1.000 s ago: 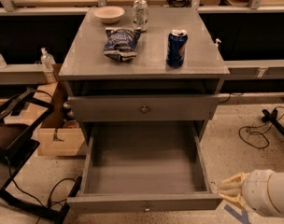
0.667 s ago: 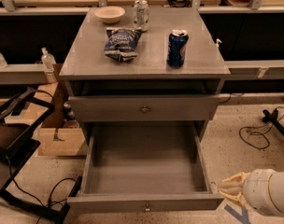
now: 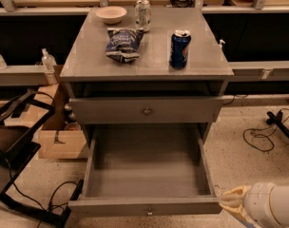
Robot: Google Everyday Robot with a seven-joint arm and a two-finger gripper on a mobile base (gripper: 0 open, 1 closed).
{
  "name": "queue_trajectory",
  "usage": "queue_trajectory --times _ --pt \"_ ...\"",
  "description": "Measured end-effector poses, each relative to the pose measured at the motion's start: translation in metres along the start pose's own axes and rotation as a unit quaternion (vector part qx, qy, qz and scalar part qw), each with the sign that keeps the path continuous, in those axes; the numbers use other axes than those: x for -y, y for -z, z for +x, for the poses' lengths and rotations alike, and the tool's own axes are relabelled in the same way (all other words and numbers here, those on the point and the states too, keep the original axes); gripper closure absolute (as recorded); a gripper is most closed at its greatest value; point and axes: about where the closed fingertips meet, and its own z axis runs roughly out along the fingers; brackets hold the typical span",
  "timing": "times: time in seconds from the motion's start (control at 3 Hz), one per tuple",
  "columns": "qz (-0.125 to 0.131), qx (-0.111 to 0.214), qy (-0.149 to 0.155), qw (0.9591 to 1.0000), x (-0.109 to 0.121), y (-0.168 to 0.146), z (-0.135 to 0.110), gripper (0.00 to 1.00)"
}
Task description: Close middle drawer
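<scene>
Claw [image 3: 231, 202] sits lower right, just beside the right front corner of the drawer [image 3: 147, 175]. Clenched or released? Clenched. It looks placed to shove the front inward. The drawer hangs wide open at bottom centre, knob [image 3: 149, 211] facing the lower edge, long axis left-right, its way home up-frame under the table [image 3: 151, 63].

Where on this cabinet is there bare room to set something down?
The open wide grey middle drawer is bare inside. On the grey cabinet top, the front strip before the crumpled blue snack bag and blue can is free. The back is crowded: white bowl, silver can. The gripper sits by the drawer's front-right corner.
</scene>
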Motion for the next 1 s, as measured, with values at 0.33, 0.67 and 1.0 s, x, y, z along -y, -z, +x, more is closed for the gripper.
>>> queue_trajectory --times 0.33,0.67,1.0 --pt "-0.02 0.014 -0.03 0.9992 -0.022 -0.046 0.046 1.0" --pt "-0.034 0.019 -0.05 0.998 -0.032 -0.095 0.083 1.0" --pt "-0.056 0.029 -0.057 0.9964 -0.035 -0.141 0.107 1.0"
